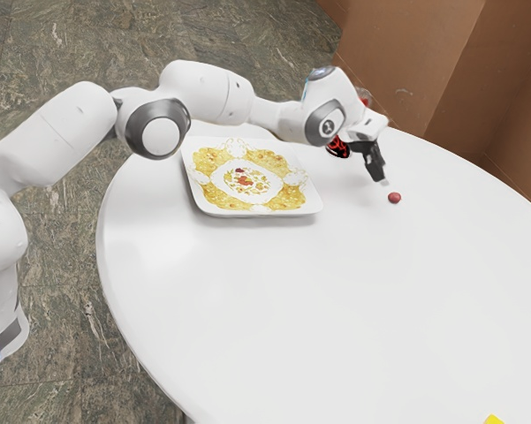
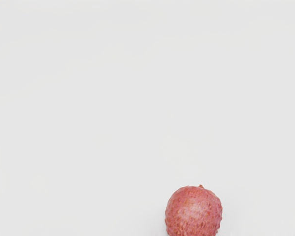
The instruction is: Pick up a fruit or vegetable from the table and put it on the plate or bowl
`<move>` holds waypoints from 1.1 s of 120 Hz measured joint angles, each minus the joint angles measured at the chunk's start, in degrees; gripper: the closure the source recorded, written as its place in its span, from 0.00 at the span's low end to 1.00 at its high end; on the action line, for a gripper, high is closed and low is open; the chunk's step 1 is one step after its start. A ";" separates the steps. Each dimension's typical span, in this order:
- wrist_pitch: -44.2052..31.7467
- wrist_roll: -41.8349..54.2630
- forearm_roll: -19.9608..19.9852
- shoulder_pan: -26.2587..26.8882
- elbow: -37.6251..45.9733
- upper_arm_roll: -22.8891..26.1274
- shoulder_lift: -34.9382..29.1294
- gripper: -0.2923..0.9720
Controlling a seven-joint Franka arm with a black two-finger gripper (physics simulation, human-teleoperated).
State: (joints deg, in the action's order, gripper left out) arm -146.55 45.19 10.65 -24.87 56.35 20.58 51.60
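Note:
A small red lychee (image 1: 394,197) lies on the white round table (image 1: 336,300), to the exterior view's right of the plate. In the wrist view the lychee (image 2: 194,212) has a bumpy pink-red skin and rests on the bare tabletop. My black gripper (image 1: 376,172) hangs a little above the table, just up and to the left of the lychee, apart from it. Its fingers look close together with nothing between them. The square plate (image 1: 201,200), white with a yellow floral pattern, sits on the table near the arm.
Brown cardboard-coloured walls (image 1: 442,62) stand behind the table at the exterior view's upper right. A small yellow object (image 1: 494,419) shows at the table's near right edge. The floor (image 1: 62,44) is mottled stone.

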 joint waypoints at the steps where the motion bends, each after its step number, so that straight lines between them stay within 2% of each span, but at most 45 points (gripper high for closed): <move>1: -0.07 0.30 -0.01 -0.08 -0.02 0.11 0.03 0.29; 56: -3.62 11.89 -0.36 0.06 -0.15 3.27 2.18 0.30; 104: -6.08 16.78 -0.37 -0.35 -0.99 4.14 4.86 0.31; 132: -8.09 18.49 -0.44 0.60 -2.73 6.47 6.29 0.32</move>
State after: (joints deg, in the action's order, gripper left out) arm -154.64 63.69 10.21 -24.27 53.61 27.05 57.89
